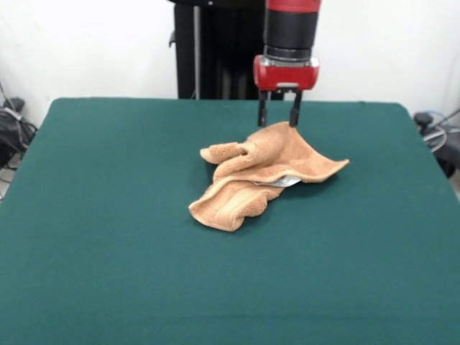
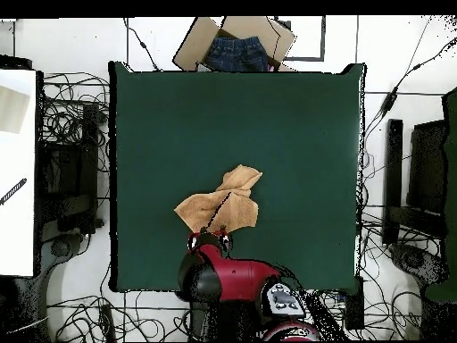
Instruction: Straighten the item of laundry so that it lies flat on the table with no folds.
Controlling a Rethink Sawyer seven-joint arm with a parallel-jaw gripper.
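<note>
The tan terry towel (image 1: 266, 172) lies crumpled near the middle of the green table (image 1: 108, 215), with folds bunched up and one corner pointing right. A woven band shows on its near lobe and a small white tag (image 1: 285, 182) peeks out under a fold. My gripper (image 1: 278, 123) hangs straight down at the towel's far edge, fingers apart, tips just above the cloth and holding nothing. In the overhead view the towel (image 2: 223, 204) sits just above the gripper (image 2: 207, 239) on the table (image 2: 294, 134).
A cardboard box with blue jeans (image 2: 236, 45) sits beyond the table's far edge in the overhead view. Cables and equipment lie on the floor along both sides. The robot pedestal (image 1: 215, 50) stands behind the table.
</note>
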